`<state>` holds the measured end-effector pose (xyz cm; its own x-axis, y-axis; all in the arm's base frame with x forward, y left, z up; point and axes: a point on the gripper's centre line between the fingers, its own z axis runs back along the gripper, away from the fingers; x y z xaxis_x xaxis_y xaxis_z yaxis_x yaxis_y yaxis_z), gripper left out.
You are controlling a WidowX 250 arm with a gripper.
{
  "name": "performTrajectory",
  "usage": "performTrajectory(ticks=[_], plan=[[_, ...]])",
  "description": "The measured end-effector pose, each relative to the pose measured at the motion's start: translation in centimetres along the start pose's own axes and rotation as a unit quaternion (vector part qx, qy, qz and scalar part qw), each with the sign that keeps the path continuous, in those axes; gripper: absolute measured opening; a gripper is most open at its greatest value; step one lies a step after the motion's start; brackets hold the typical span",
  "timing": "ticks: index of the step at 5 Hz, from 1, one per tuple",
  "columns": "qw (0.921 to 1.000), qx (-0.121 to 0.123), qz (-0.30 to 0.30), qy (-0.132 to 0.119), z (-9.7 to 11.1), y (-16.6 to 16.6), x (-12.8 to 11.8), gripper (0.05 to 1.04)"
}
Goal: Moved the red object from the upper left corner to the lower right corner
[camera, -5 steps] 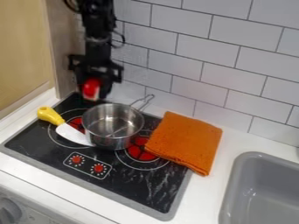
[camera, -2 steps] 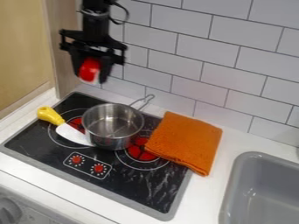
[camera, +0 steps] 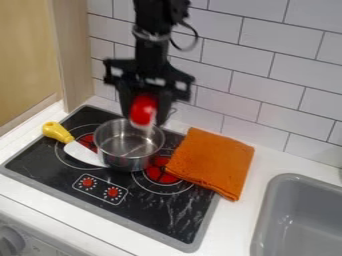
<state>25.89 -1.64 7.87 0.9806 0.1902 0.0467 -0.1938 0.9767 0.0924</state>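
My gripper (camera: 143, 117) hangs over the back rim of the metal pot, shut on the red object (camera: 143, 109). The red object sits between the two fingers, with a whitish part at its lower end that overlaps the pot's back right rim in the view. Black fingers stand on both sides of it. From here I cannot tell how high above the pot it is.
Below stands the metal pot (camera: 128, 145) on the black stove (camera: 160, 215). A knife with a yellow handle (camera: 57, 132) lies left of the pot. An orange cloth (camera: 212, 161) lies to the right, then the grey sink (camera: 294, 220). A tiled wall rises behind.
The gripper first rose with the red object from the stove's back left corner, then moved right and down to the pot. Pot, knife and cloth have stayed put.
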Motion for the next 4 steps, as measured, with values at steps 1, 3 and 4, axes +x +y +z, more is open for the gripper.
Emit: performTrajectory(ticks=[1,3,4], plan=[[0.9995,-0.009,-0.025,-0.017,-1.2,-4.3,-3.7,0.547],[0.9986,-0.046,-0.024,-0.013,-4.4,-8.3,-8.4,0.547],[0.9985,-0.053,-0.013,-0.002,-6.6,-9.2,-8.7,0.547]])
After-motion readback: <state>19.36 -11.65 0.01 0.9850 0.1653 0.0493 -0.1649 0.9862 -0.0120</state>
